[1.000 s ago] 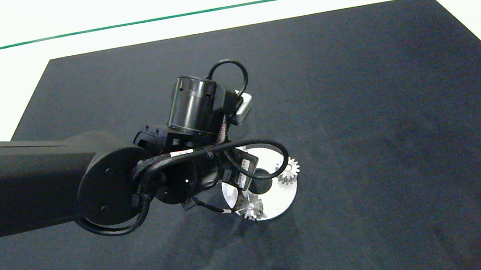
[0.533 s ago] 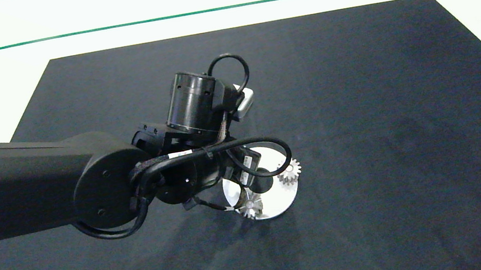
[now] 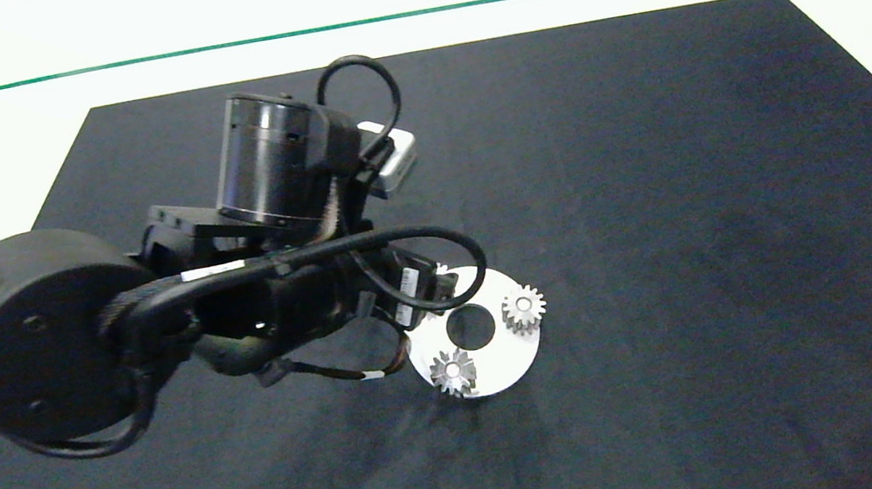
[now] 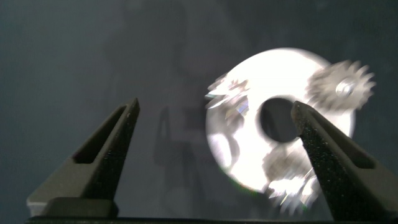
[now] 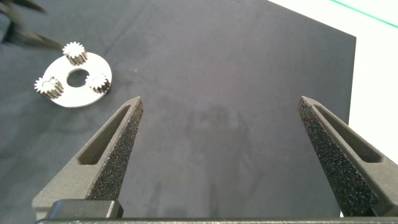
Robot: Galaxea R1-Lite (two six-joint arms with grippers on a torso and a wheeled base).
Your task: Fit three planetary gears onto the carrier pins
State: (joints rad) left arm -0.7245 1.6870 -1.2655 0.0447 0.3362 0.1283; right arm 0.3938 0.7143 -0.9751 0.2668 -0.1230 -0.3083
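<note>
Left tool (image 4: 214, 134) wide open above disc (image 3: 499, 366) w/ 3 gears (image 5: 74, 53) seated; right tool (image 5: 221, 146) wide, empty.

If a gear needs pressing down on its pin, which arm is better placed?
Probably left: the left gripper, open, hangs right by the white disc; the right gripper is far from it.

Bare mat (image 3: 699, 194) right of disc (image 3: 498, 361)

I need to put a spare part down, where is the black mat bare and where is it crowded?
Bare: the black mat from the flat white ring-shaped disc to its right edge, and the strip nearest the camera. Crowded: the left half, under the left gripper, open beside the disc with its small silvery metal gears. The right gripper hangs open, away.
</note>
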